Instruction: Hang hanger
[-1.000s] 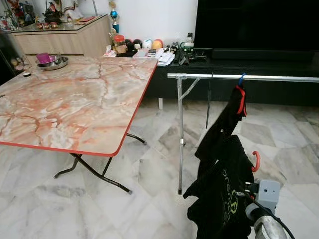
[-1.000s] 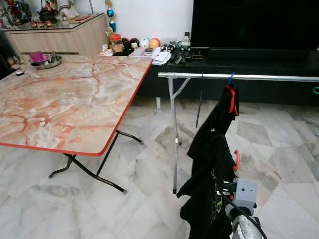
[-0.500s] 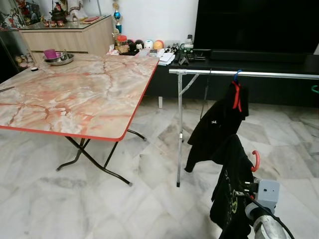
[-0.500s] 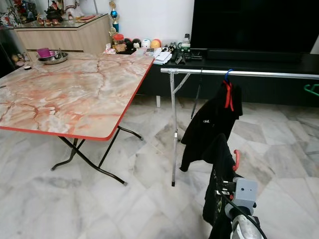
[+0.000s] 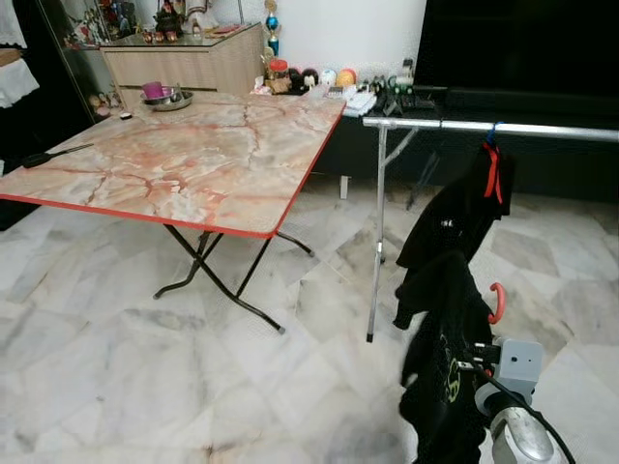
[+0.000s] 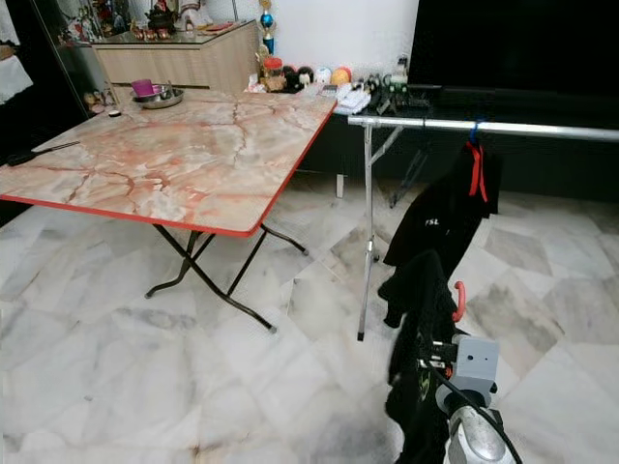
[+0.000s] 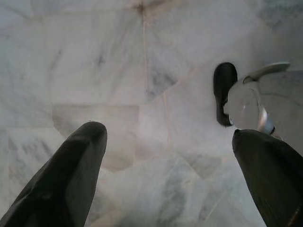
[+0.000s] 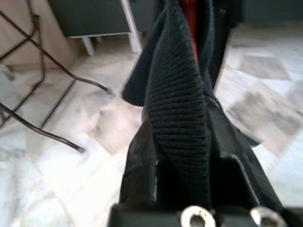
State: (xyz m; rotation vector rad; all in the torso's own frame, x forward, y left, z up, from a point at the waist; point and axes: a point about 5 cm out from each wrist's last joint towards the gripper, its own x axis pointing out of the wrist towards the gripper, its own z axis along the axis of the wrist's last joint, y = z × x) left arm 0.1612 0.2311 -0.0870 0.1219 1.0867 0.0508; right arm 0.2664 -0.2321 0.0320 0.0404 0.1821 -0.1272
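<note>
My right gripper [image 8: 182, 156] is shut on a hanger draped with a black shirt [image 5: 440, 338], low at the right. The hanger's red hook [image 5: 497, 302] sticks up beside the shirt. The fingers are hidden under the cloth in the eye views. Ahead stands a silver clothes rail [image 5: 503, 127]. From it hangs another black garment [image 5: 459, 208] on a blue hanger [image 5: 493, 135]. The held hanger is lower than the rail and nearer to me. My left gripper [image 7: 170, 156] is open over the marble floor with nothing between its fingers.
A folding table [image 5: 193, 155] with a marble-patterned top and red edge stands to the left of the rail, its black legs [image 5: 218, 285] spread on the floor. Behind are a dark TV console [image 5: 464, 101] with small items and a wooden cabinet [image 5: 184, 63].
The whole picture has shifted right and the table looks farther off, so the camera has moved. The right gripper still holds the hanger with the black shirt in the same place.
</note>
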